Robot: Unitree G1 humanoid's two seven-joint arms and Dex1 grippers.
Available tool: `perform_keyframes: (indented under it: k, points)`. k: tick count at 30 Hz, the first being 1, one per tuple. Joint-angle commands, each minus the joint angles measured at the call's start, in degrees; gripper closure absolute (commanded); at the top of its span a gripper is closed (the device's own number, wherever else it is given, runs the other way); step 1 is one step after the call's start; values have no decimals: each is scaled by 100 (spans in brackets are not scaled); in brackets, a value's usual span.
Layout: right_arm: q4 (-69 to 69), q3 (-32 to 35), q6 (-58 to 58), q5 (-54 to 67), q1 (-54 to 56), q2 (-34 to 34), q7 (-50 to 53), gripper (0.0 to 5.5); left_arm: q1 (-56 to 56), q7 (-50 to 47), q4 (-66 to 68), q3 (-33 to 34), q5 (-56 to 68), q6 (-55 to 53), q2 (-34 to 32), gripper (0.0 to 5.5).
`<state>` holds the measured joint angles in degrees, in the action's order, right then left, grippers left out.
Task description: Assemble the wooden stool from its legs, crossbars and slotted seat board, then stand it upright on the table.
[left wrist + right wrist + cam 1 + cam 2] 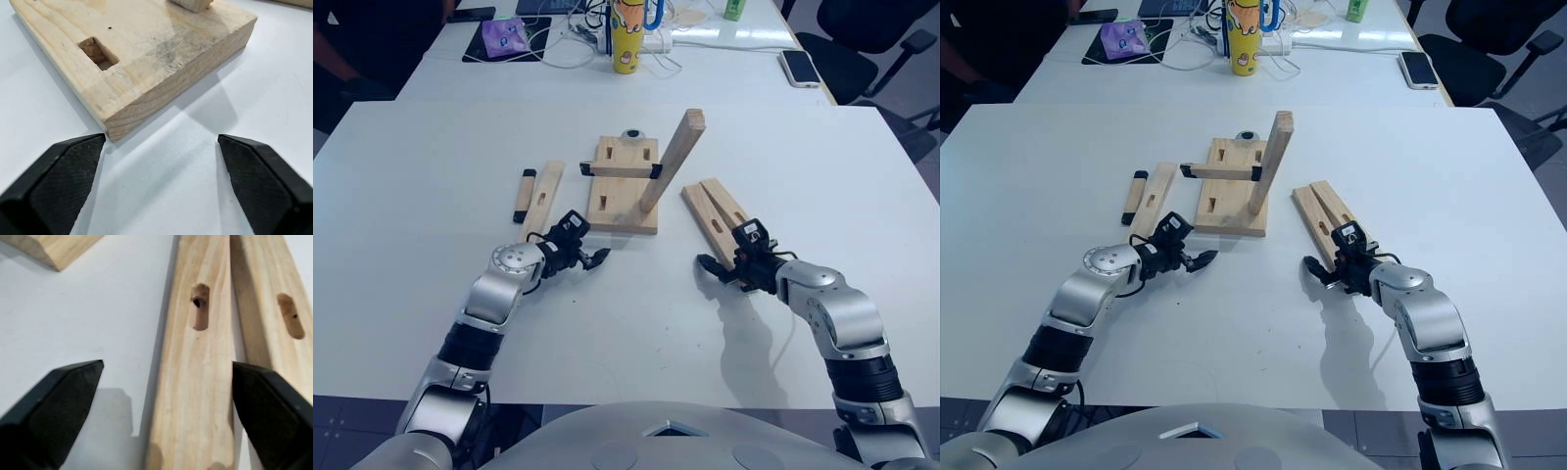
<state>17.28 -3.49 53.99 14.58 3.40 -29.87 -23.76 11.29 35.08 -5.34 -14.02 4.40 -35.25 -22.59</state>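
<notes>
Altogether, one seat board (617,204), four legs (193,382) and two crossbars (524,194) show.

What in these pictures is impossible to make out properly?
- Small dark round thing behind the seat board: too small and partly hidden by the board, head views.
- Upright leg: the left wrist view's edge cuts off all but its foot.
- Right-hand lying leg nearer the board: far end cut off by the right wrist view's edge.
</notes>
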Motion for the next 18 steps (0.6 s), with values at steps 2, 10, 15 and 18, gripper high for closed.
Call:
perform_keyframes:
  k: [2,10,15,18]
  points:
    - [-32,-36,354,7,-24,131,112,110,-265,58,-356,132,98,-176,-204,123]
    - [20,-212,213,-109,-133,175,111,222,-536,243,-773,332,520,-262,-256,123]
    - [149,116,-133,83,-122,218,-8,319,-754,568,-1181,780,1522,-719,-115,59]
    - [201,636,-516,266,-127,393,65,344,-744,586,-1311,1112,2140,-1022,50,19]
